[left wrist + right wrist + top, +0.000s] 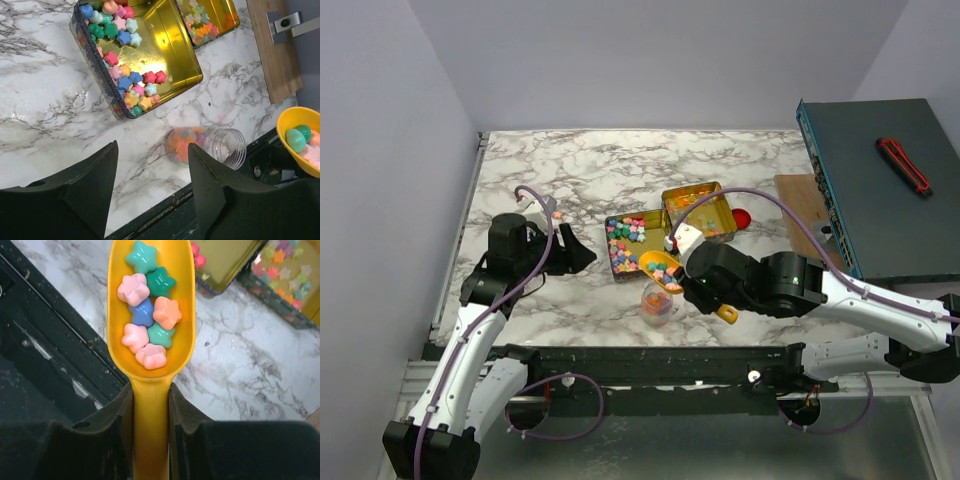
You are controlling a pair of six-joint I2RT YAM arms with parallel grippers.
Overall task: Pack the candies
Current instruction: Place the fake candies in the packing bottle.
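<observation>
1. The left tool point(152, 175) hovers over the marble table point(45, 115) with its jaws spread and nothing between them, well to the left of the jar.
2. An open gold tin point(165, 45) holds a loose pile of the candies point(132, 82), small star-shaped sweets in pink, blue, green and red, heaped along one side.
3. A clear jar point(225, 145) stands between the tin and the table's near edge, with a shallow layer of sweets already at the bottom.
4. A yellow scoop point(150, 270) carries about eight more candies, lying loose in its bowl. They look light, smooth and hard-shelled, so they would likely slide and scatter at any tilt. They seem too small to pinch one by one, and the scoop looks the safer carrier if it is kept level and tipped only at the jar's mouth.
5. The right tool point(150, 405) is clamped on the scoop's handle, just behind the bowl. That hold looks sound for pouring. Whether the bowl hangs squarely over the jar cannot be told.
</observation>
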